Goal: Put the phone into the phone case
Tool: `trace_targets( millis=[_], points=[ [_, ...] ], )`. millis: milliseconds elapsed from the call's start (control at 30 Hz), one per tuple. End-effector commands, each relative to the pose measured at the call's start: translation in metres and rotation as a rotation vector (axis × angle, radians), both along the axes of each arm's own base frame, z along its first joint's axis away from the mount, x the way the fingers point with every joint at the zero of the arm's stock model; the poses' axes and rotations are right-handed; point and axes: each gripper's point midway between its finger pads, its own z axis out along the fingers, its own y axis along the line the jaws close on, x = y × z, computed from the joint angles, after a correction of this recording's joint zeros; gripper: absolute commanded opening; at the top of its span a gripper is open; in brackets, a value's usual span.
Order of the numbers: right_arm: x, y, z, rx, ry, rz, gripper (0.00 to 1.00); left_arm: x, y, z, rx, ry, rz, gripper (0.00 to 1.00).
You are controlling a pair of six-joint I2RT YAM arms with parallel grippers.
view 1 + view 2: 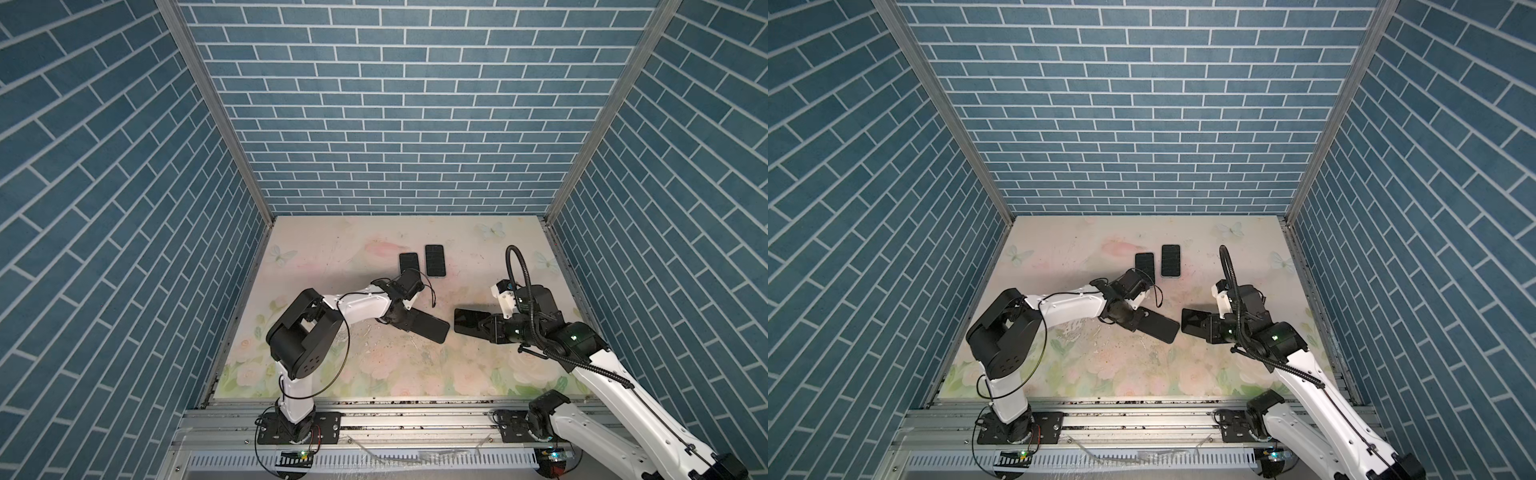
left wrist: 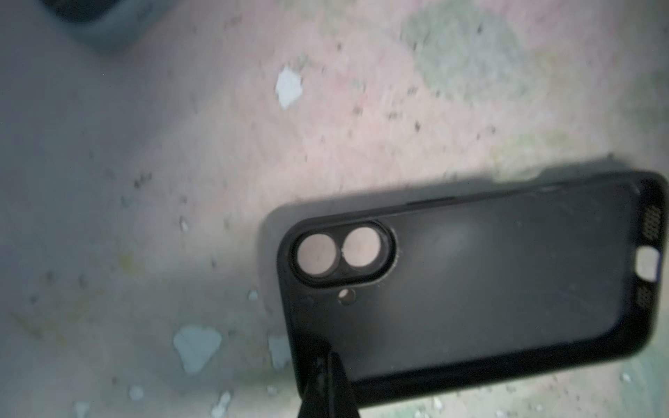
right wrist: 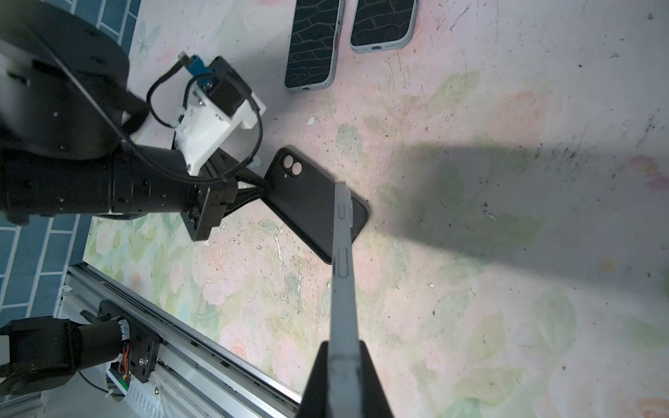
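In both top views the left hand (image 1: 409,319) is pinched on the left end of the case (image 1: 430,326), whose long axis slants from there toward the near right. The right hand (image 1: 484,326) is clamped on the phone (image 1: 466,320), which points left at the case's free end, close but apparently apart. Two spare phones (image 1: 435,260) lie side by side farther back on the worktop (image 1: 374,365). The left wrist view shows the case (image 2: 470,282) gripped at a corner beside the lens holes, seemingly just off the worktop. The right wrist view shows the phone (image 3: 342,253) edge-on between pressed pads, its tip overlapping the case (image 3: 307,202). I judge the phone must turn flat and align with that slant.
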Motion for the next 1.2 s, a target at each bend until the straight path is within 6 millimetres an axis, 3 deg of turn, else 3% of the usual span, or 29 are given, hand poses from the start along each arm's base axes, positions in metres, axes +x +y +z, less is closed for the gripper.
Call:
trace_targets(
  millis=[0, 133, 267, 333, 500, 600, 800, 933, 1167],
  points=[
    [0.009, 0.009, 0.010, 0.070, -0.005, -0.030, 0.00, -0.021, 0.006, 0.010, -0.054, 0.007, 0.047, 0.03],
    [0.008, 0.023, 0.002, 0.141, 0.063, -0.019, 0.00, -0.046, 0.007, 0.025, -0.091, -0.026, 0.053, 0.04],
    [0.008, 0.038, 0.002, 0.238, 0.097, 0.002, 0.00, -0.057, 0.006, 0.048, -0.187, -0.054, 0.084, 0.11],
    [0.007, 0.050, 0.000, 0.287, 0.138, 0.038, 0.00, -0.055, 0.009, 0.062, -0.254, -0.095, 0.110, 0.24],
    [0.014, 0.073, -0.005, 0.348, 0.225, 0.101, 0.00, -0.032, 0.016, 0.079, -0.492, -0.041, 0.261, 0.37],
    [0.024, 0.081, -0.007, 0.379, 0.239, 0.083, 0.00, -0.018, 0.009, 0.085, -0.623, 0.015, 0.302, 0.48],
    [0.039, 0.096, -0.024, 0.417, 0.323, 0.064, 0.00, 0.002, 0.001, 0.068, -0.714, 0.122, 0.414, 0.48],
    [0.046, 0.101, -0.034, 0.423, 0.346, 0.051, 0.00, -0.001, 0.006, 0.041, -0.689, 0.171, 0.442, 0.47],
    [0.052, 0.104, -0.050, 0.426, 0.380, 0.025, 0.00, -0.003, 0.020, 0.021, -0.586, 0.155, 0.444, 0.49]
  ],
)
